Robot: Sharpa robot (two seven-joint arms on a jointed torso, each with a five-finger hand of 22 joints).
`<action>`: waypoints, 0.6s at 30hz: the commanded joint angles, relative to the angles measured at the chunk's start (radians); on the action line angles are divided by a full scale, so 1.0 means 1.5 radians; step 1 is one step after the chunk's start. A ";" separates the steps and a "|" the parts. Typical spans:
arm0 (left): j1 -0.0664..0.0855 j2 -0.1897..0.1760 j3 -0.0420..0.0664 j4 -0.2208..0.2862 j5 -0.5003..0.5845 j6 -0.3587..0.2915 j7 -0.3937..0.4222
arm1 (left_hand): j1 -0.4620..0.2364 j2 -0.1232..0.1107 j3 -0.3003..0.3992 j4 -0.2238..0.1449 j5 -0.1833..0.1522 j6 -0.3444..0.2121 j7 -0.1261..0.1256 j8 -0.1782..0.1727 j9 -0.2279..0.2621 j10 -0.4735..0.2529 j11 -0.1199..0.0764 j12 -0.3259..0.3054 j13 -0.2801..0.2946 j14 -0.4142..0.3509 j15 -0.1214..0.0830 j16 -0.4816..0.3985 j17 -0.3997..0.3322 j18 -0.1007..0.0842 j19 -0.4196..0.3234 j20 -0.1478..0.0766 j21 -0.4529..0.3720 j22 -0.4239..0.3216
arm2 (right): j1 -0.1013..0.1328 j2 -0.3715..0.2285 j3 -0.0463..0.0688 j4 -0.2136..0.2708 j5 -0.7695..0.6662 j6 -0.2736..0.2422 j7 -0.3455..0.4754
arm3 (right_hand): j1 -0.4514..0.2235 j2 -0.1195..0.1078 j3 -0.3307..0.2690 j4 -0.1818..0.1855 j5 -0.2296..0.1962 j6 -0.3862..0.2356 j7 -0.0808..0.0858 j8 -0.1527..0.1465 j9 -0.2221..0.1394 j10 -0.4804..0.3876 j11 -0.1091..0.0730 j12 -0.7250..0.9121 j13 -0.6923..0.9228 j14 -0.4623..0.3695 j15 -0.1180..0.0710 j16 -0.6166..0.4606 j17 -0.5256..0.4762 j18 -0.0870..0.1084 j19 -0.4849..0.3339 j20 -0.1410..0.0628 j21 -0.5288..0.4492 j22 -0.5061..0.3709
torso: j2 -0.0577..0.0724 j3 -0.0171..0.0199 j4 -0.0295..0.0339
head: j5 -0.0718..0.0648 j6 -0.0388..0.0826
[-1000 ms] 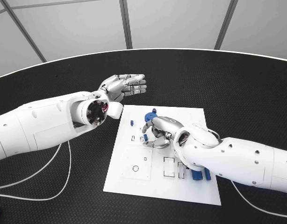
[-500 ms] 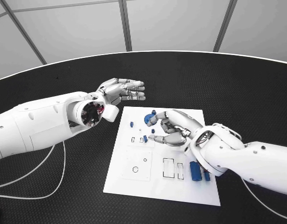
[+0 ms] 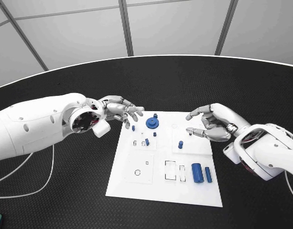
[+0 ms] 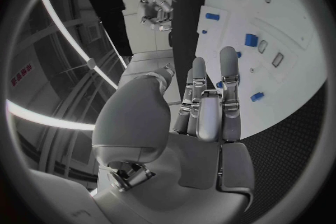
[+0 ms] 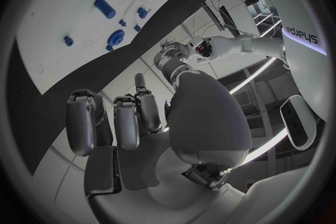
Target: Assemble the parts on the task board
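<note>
- We see the task board (image 3: 162, 191) lying mid-table, its long axis running away from the robot, with both hands at its far end: the left hand (image 3: 121, 109) at the far left corner, the right hand (image 3: 214, 123) just off the far right edge.
- The small blue part (image 3: 132, 127) stands near the board's left edge, just beside and slightly nearer the robot than the left hand's fingertips (image 3: 137, 110). The left hand is much the nearer one; the right hand is well apart from it across the board.
- The round blue part (image 3: 152, 123) sits between the two hands at the far end, somewhat closer to the left. A small blue peg (image 3: 180, 144) stands closer to the right hand.
- Two long blue parts (image 3: 202, 172) lie side by side near the board's right edge, long axes along the board, on the right arm's side.
- Left hand: fingers loosely extended and side by side in the left wrist view, over the board's edge, holding nothing; no fingertip touches the board.
- Right hand: fingers half curled and apart, nothing between them, clear of the board.
- Our judgement: the next pick falls to the left hand, reaching down and slightly back toward the small blue part.
</note>
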 commanded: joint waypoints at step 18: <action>0.000 0.046 0.000 0.027 -0.225 0.011 -0.219 | -0.052 0.036 -0.011 0.004 0.000 -0.120 -0.025 0.260 0.162 -0.085 -0.016 0.418 0.322 0.066 -0.016 0.086 0.185 -0.053 0.151 -0.020 0.328 0.432 | 0.007 -0.025 0.000 -0.021 0.005 -0.006 -0.014 | 0.000 -0.001 0.001 0.007 0.013 0.011 -0.003 0.007 -0.002 0.001 -0.007 0.003 0.069 0.056 -0.005 -0.004 0.120 0.003 0.032 -0.004 -0.005 0.098 | -0.009 0.0076 0.0031 | -0.016 -0.016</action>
